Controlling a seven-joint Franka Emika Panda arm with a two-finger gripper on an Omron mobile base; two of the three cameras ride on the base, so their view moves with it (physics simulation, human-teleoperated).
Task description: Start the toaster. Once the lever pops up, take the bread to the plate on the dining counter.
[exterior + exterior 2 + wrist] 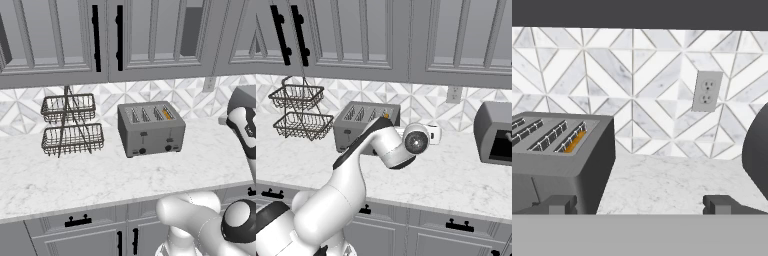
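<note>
- I see the toaster, a boxy grey four-slot unit, standing on the white marble bench against a wall of grey and white diamond tiles.
- Its front shows two black levers and two round knobs below them in the left base view.
- The bread sits down in the slot furthest right as I look from the left base camera; only its golden-orange top edge shows above the slot.
- In the hand view the same orange edge lies in the toaster slot nearest the camera, with the toaster at the left of the picture.
- The end effector has its two dark finger tips spread wide, one at the lower left in front of the toaster's side and the other at the lower right, with nothing between them.
- The end effector is level with the toaster and off to the toaster's right end, looking toward the tiled wall.
- In the right base view the white arm crosses in front of the toaster, hiding much of its front.
- A two-tier wire basket stands on the bench to the left of the toaster, apart from it.
- A wall outlet is set in the tiles to the right of the toaster.
- A dark grey boxy appliance stands further right on the bench, well apart from the toaster.
- Grey cabinets with black handles hang above the bench.
</note>
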